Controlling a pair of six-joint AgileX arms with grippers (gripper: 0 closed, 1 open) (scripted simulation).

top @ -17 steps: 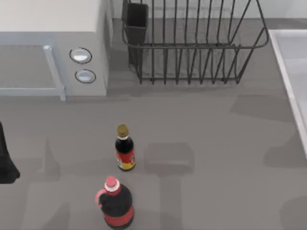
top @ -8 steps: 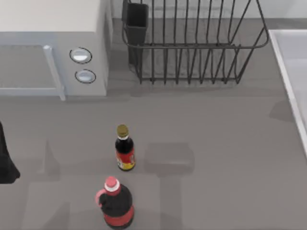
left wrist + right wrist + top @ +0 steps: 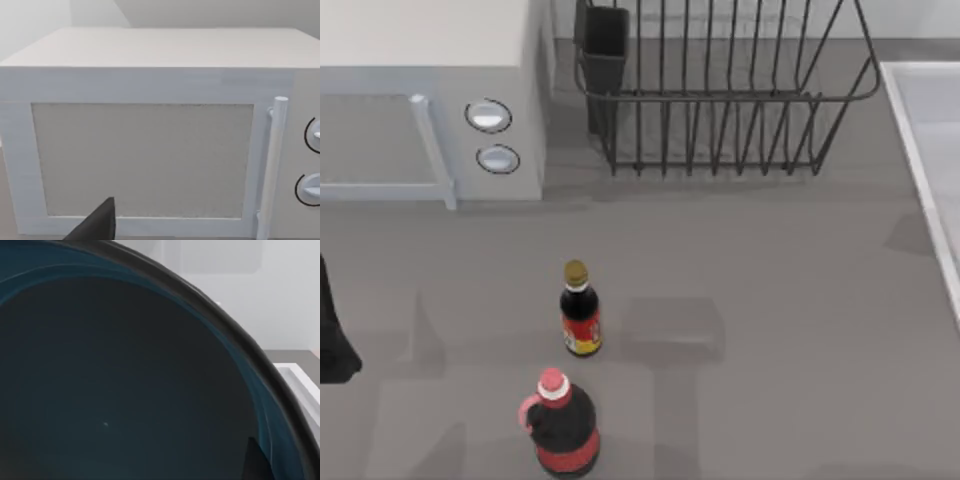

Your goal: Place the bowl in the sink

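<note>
The bowl [image 3: 125,390] sits very close in the right wrist view, dark inside with blue-teal streaks under a thin dark rim. My right gripper is shut on it, and one dark fingertip [image 3: 254,462] shows against the bowl's inner wall. Just past the bowl's edge lies the pale rim of the sink [image 3: 300,382]. From above, the sink [image 3: 908,135] is a white basin along the table's right edge. My left arm [image 3: 332,345] is parked at the table's left edge, facing the microwave.
A white microwave [image 3: 430,100] stands at the back left and a black wire dish rack [image 3: 720,90] at the back middle. Two dark bottles stand near the front: a small one [image 3: 580,315] and a red-capped jug [image 3: 560,425].
The faint shadows on the right side of the table have shrunk and drifted toward the sink. The bottles, rack, microwave and left arm have not moved.
</note>
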